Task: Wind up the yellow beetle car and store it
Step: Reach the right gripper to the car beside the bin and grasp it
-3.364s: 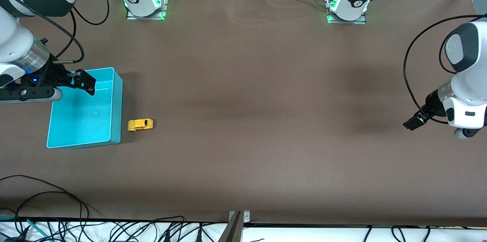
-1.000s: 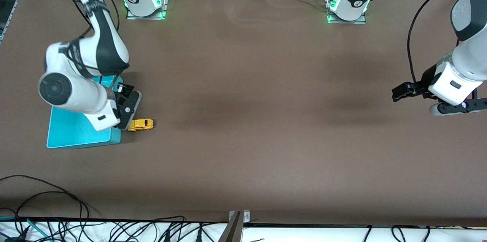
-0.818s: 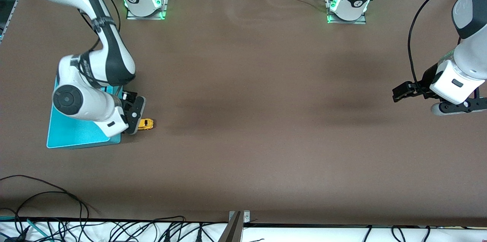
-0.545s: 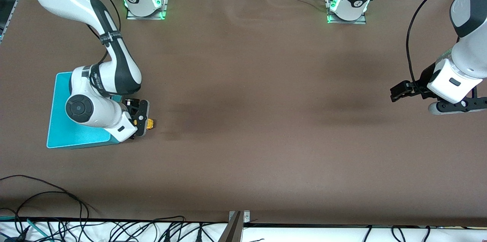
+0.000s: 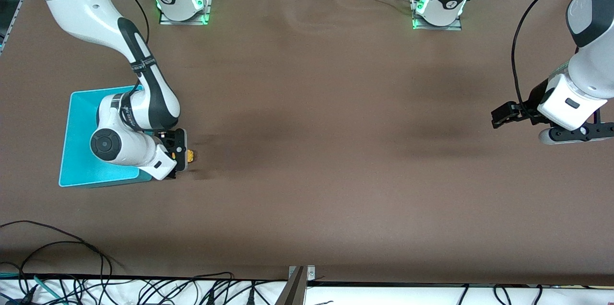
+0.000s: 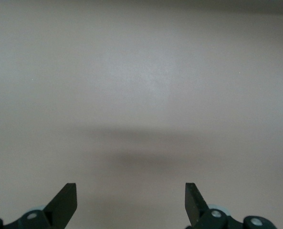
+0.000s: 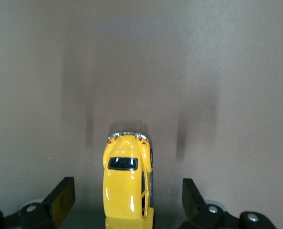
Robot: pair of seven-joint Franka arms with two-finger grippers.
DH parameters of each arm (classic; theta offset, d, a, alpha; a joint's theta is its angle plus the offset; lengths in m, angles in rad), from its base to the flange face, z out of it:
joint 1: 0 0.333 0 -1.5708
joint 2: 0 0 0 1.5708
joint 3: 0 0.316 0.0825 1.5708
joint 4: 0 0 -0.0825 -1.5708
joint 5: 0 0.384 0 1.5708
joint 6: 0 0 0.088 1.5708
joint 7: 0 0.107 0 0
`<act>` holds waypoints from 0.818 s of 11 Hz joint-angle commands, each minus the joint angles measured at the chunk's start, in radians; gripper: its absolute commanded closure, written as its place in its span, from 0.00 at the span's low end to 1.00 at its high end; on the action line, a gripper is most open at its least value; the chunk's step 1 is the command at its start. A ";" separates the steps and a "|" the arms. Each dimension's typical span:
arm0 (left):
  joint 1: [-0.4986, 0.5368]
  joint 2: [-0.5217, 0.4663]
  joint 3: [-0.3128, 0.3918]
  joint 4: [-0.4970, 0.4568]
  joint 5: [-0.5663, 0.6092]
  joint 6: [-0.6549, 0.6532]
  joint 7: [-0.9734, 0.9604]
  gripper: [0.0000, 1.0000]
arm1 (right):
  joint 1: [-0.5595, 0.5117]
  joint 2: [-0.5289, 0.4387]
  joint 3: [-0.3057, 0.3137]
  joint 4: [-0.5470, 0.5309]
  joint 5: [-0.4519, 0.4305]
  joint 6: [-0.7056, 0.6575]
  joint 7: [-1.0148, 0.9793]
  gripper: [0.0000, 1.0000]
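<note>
The yellow beetle car (image 5: 190, 155) stands on the brown table beside the teal bin (image 5: 79, 151), mostly hidden under my right hand in the front view. In the right wrist view the yellow beetle car (image 7: 128, 181) lies between the two spread fingers, touching neither. My right gripper (image 7: 127, 200) is open and low over the car; in the front view my right gripper (image 5: 181, 154) sits just beside the bin. My left gripper (image 5: 501, 115) is open and empty, waiting over bare table at the left arm's end; my left gripper (image 6: 131, 202) shows only table between its fingers.
The teal bin is an open rectangular tray at the right arm's end, partly covered by the right arm (image 5: 129, 123). Cables (image 5: 57, 276) lie along the table edge nearest the front camera. The brown table (image 5: 336, 151) stretches wide between the two arms.
My right arm swung from over the bin and came down over the car, its open fingers now straddling it. My left gripper rose and turned clearly, then held still.
</note>
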 commanded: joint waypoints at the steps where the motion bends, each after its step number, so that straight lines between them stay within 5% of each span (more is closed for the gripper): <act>1: -0.001 0.005 -0.001 0.020 -0.015 -0.019 0.023 0.00 | -0.019 0.006 -0.005 -0.037 0.022 0.069 -0.054 0.00; 3: -0.001 0.005 0.000 0.020 -0.015 -0.019 0.023 0.00 | -0.021 0.022 -0.010 -0.063 0.023 0.138 -0.091 0.00; 4: -0.001 0.007 0.000 0.020 -0.015 -0.019 0.023 0.00 | -0.023 0.023 -0.010 -0.067 0.023 0.158 -0.093 0.08; 7: -0.001 0.007 -0.001 0.020 -0.015 -0.019 0.025 0.00 | -0.021 0.016 -0.010 -0.066 0.022 0.152 -0.097 0.47; 9: -0.001 0.007 0.000 0.021 -0.016 -0.019 0.023 0.00 | -0.021 -0.013 -0.008 -0.055 0.031 0.108 -0.088 0.87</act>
